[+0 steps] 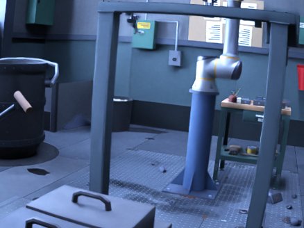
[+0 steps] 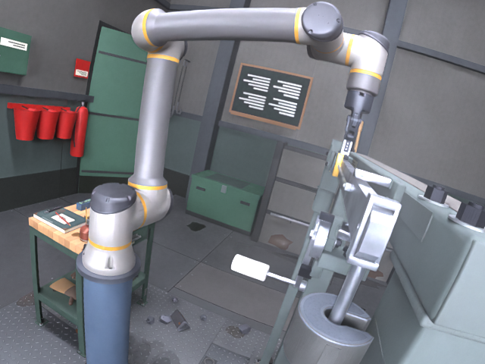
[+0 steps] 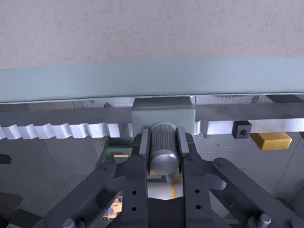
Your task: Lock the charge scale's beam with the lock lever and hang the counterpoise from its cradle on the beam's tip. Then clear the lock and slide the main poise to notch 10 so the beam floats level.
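The notched beam (image 3: 63,130) is partly hidden behind the main poise (image 3: 163,115), a grey-green block that rides on it. A ribbed steel knob (image 3: 164,147) juts from the poise toward the wrist camera, and the two fingers of my gripper (image 3: 164,147) are clamped on its sides. A brass block (image 3: 270,140) sits below the beam to the right, past a small black stop (image 3: 241,129). In the second side camera my gripper (image 2: 348,145) reaches down onto the top of the scale. The lock lever (image 2: 250,268) with its white grip sticks out lower down, and the counterpoise (image 2: 333,333) hangs on a rod.
Behind the scale a chalkboard (image 2: 270,96) hangs on the wall, with a green chest (image 2: 223,198) below it. A steel gantry frame (image 1: 104,100) stands ahead of the arm's blue pedestal (image 1: 199,139). A workbench (image 1: 255,135) stands beside it; rubble litters the floor.
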Motion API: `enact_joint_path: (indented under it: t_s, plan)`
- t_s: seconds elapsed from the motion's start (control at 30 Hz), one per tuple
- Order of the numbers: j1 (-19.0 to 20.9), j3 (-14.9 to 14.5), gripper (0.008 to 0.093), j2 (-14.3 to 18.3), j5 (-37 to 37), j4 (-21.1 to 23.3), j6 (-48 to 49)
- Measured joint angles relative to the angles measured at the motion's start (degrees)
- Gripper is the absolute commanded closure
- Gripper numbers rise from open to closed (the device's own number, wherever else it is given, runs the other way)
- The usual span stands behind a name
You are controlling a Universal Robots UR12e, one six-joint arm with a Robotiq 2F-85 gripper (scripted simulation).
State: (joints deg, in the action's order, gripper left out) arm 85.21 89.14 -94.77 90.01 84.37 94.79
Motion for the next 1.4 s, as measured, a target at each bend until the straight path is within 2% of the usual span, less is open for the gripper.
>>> enact_joint_path:
  t_s: [0.3, 1.3, 1.4]
  plan:
    - [0.0, 0.0, 0.0934, 0.0, 0.0, 0.0, 0.0]
    - [0.0, 0.0, 0.0339, 0.0, 0.0, 0.0, 0.0]
    - [0.0, 0.0, 0.0334, 0.0, 0.0, 0.0, 0.0]
